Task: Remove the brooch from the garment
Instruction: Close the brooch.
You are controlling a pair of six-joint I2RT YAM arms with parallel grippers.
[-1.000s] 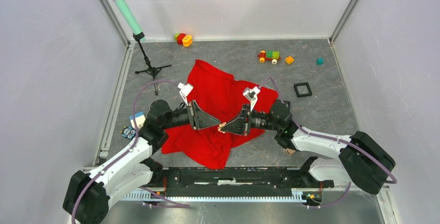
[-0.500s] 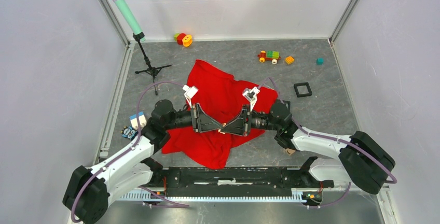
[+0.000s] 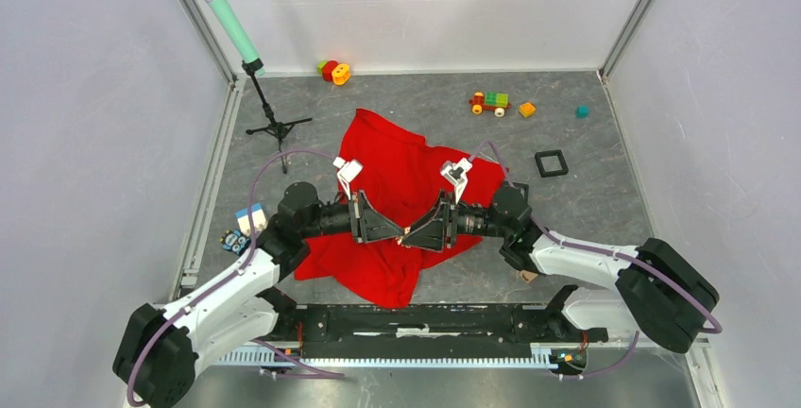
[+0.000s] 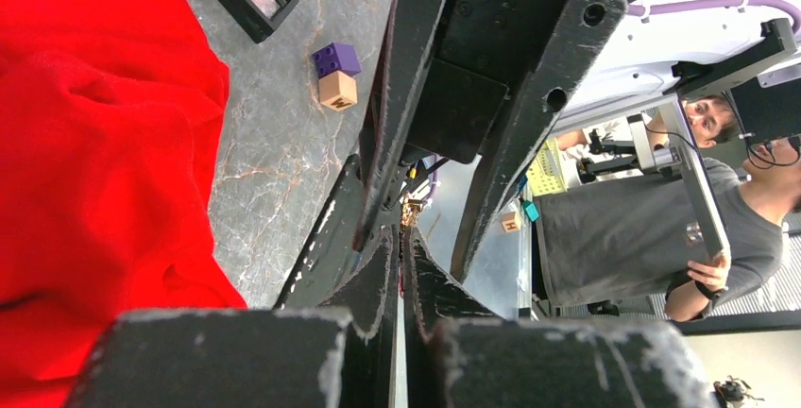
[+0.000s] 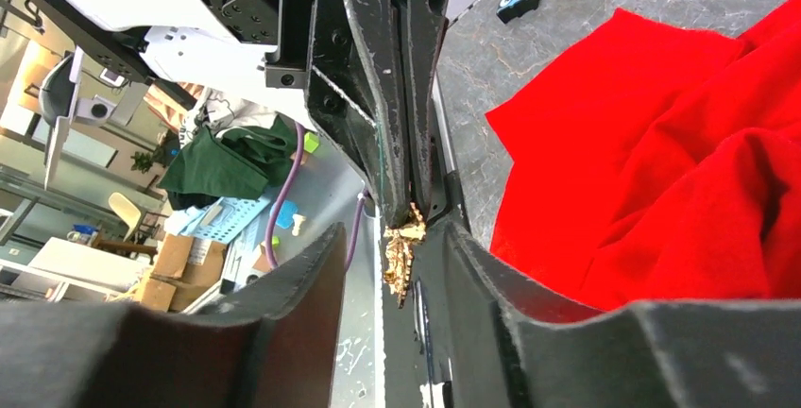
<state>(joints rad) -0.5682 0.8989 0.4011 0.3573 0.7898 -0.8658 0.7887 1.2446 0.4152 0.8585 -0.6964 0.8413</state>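
Right wrist, brooch (image 5: 401,255) in left end effector (image 5: 413,204)

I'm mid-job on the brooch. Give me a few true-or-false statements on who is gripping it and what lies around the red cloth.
1. The left gripper is shut on the brooch. True.
2. The right gripper is clamped on the brooch. False: its fingers stand open on either side of it.
3. The brooch is pinned to the garment. False: it hangs at the left gripper's tips, clear of the red cloth.
4. A black square tray lies on the table to the right of the garment. True.
5. The toy train sits on the garment. False: it is on bare table near the far edge.
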